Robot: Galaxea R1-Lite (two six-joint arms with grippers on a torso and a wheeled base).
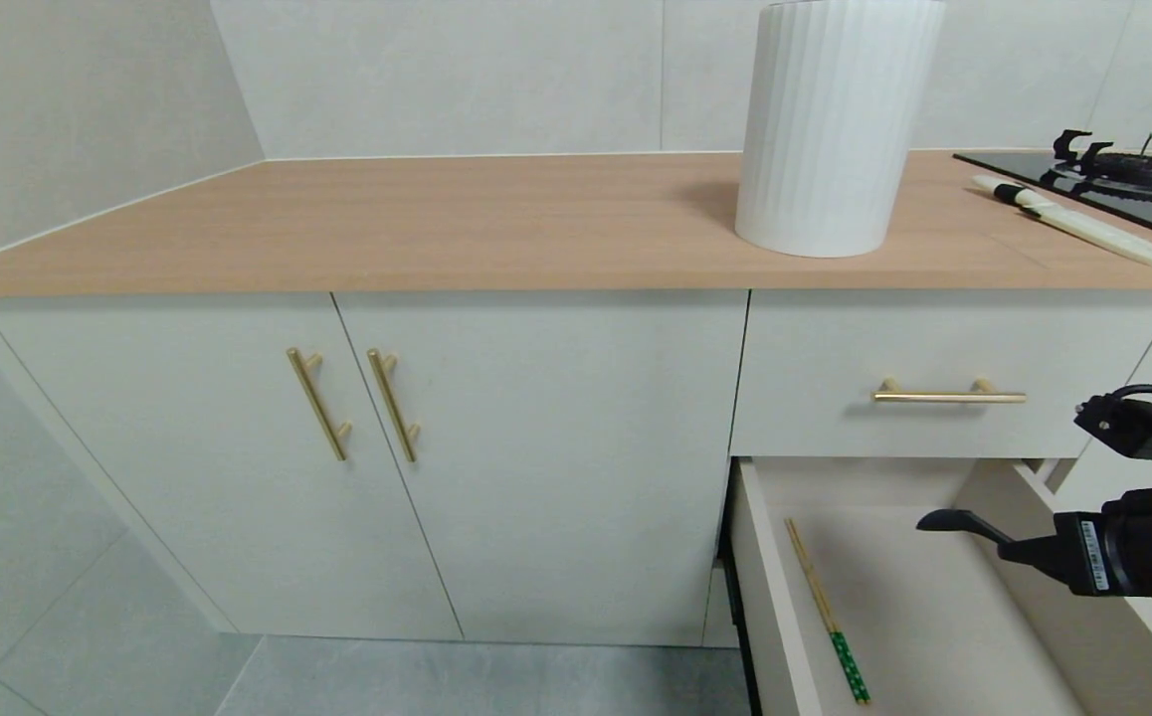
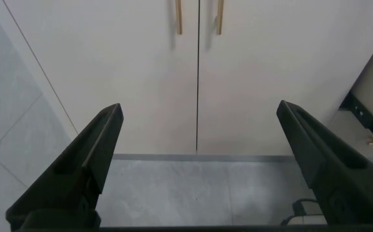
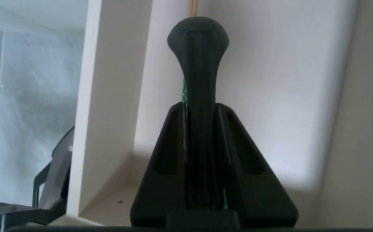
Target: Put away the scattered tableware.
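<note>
A pair of wooden chopsticks with green patterned ends lies in the open lower drawer, close to its left wall. My right gripper hangs above the drawer's middle, to the right of the chopsticks, closed on a black spoon. In the right wrist view its fingers are closed on the spoon's handle, and the chopsticks peek out from behind them. A white-bladed knife with a black band rests on the counter at the right. My left gripper stands open and low, facing the cabinet doors.
A tall white ribbed container stands on the wooden counter. A black stove is at the far right. The upper drawer is closed. Double doors with gold handles fill the cabinet's left part. Grey tiled floor lies below.
</note>
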